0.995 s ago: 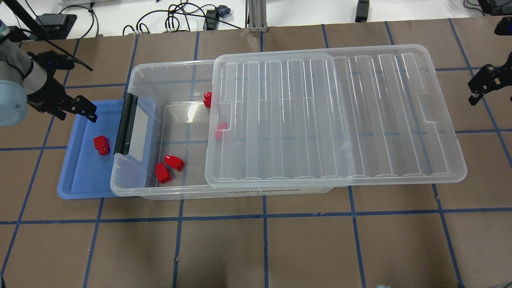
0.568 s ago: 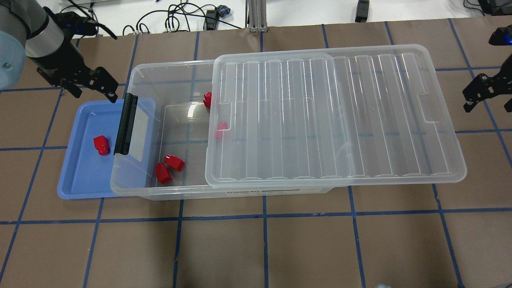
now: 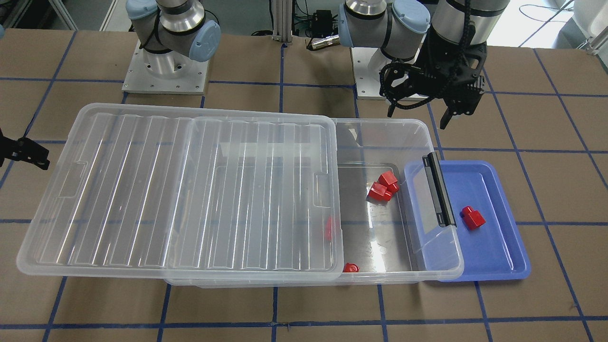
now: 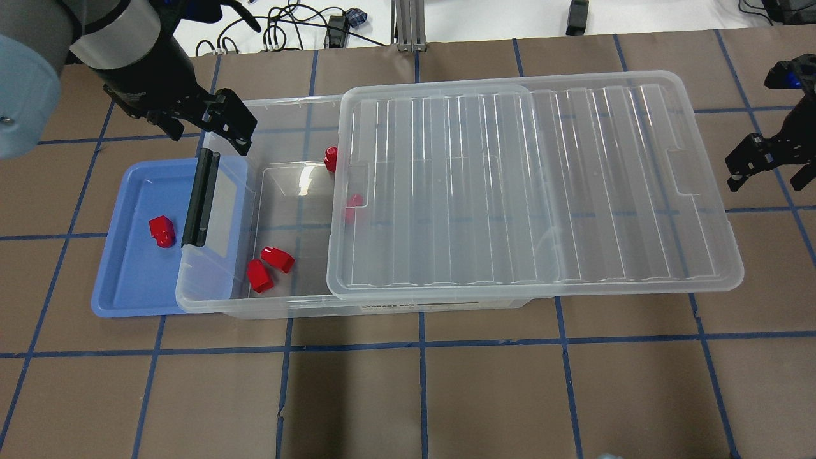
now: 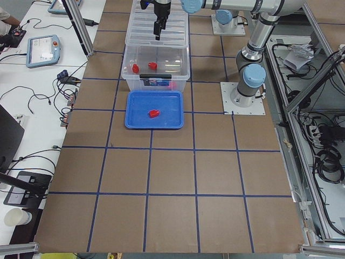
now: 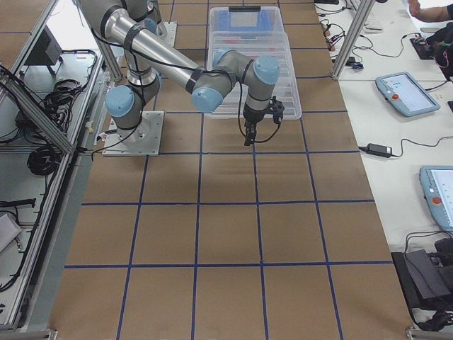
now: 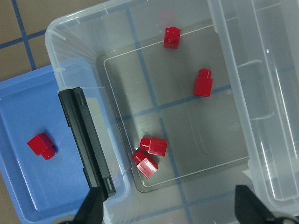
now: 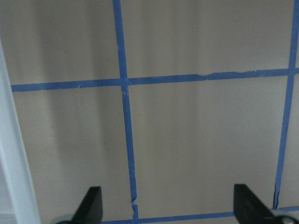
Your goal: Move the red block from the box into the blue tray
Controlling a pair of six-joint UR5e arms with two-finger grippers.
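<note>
The left end effector (image 3: pixel 418 118) is hovering with its fingers spread wide and nothing between them, high over the open end of the box (image 4: pixel 255 309). One red block (image 4: pixel 162 231) is already lying in the blue tray (image 4: pixel 127 287), below it and off to the outer side, past the black latch bar (image 4: pixel 201 197). Almost straight beneath it, two more red blocks (image 7: pixel 150 155) are lying on the box floor, touching each other. Two others are sitting farther in, next to the edge of the slid-back lid (image 4: pixel 535 185).

The touching pair is what I am worrying about: fingers coming down around one could shove or pinch its neighbour, so that the block twists in the grip or both come up together. The clear wall is close beside that pair, too, and a wide finger could land on it. The upright latch bar could clip a low-carried block. The right end effector (image 8: pixel 169 205) is hanging equally wide and empty over bare table (image 4: pixel 510 382), beyond the lid's far end.
</note>
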